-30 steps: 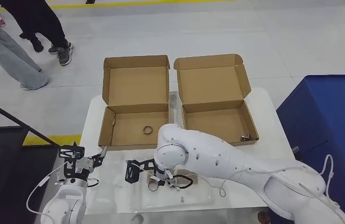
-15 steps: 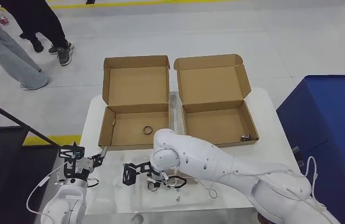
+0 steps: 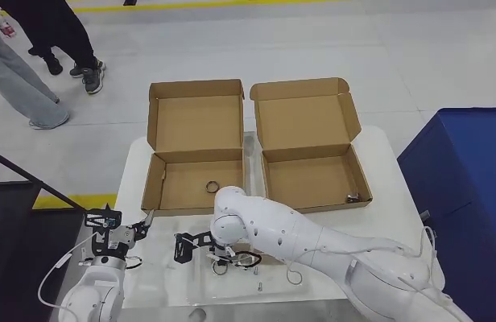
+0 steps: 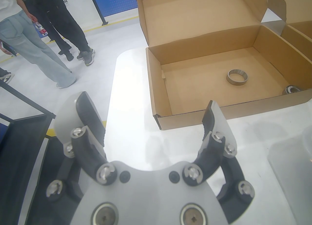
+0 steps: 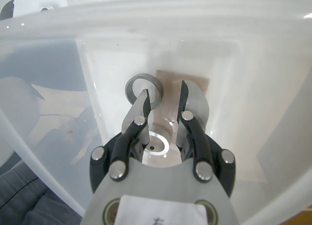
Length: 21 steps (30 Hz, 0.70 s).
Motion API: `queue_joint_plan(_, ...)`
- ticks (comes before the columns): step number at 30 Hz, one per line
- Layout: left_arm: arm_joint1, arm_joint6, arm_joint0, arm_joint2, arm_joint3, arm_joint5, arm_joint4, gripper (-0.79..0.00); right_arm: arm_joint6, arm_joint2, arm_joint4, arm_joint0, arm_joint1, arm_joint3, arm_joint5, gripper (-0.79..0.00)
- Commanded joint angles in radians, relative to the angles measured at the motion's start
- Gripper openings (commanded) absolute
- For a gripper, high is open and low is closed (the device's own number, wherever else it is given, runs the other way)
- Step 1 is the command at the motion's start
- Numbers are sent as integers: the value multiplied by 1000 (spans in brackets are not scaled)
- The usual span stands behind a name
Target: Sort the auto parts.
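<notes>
My right gripper (image 5: 165,94) is open, reaching down into the clear plastic tray (image 5: 243,69). One fingertip (image 5: 145,100) is above a grey metal ring (image 5: 136,84) that lies on the tray floor, and the other fingertip is outside it. A flat silver ring (image 5: 158,148) shows between the finger bases. From above, this arm's wrist (image 3: 230,232) covers the tray's left part. My left gripper (image 4: 148,113) hangs open and empty over the table's front left. The left cardboard box (image 4: 156,104) holds a metal ring (image 4: 237,77) and a bearing (image 4: 291,89).
Two open cardboard boxes stand side by side at the back, the left one (image 3: 155,181) and the right one (image 3: 361,173), which holds a small part (image 3: 354,197). A small screw (image 3: 258,286) lies in the tray (image 3: 288,290). A blue cabinet (image 3: 465,177) stands at the right.
My right arm has shifted a little to the left over the tray. The left arm has not moved.
</notes>
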Motion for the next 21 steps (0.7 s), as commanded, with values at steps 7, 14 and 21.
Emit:
queue_joint_plan(7, 0, 0, 0, 0, 0, 0, 0, 0, -4, 0, -42, -9, -42, 57, -4, -566)
queue_joint_plan(14, 0, 0, 0, 0, 0, 0, 0, 0, -14, 0, -69, -10, -68, 95, -15, -785)
queue_joint_plan(21, 0, 0, 0, 0, 0, 0, 0, 0, -23, 0, -65, 3, -77, 96, -23, -785)
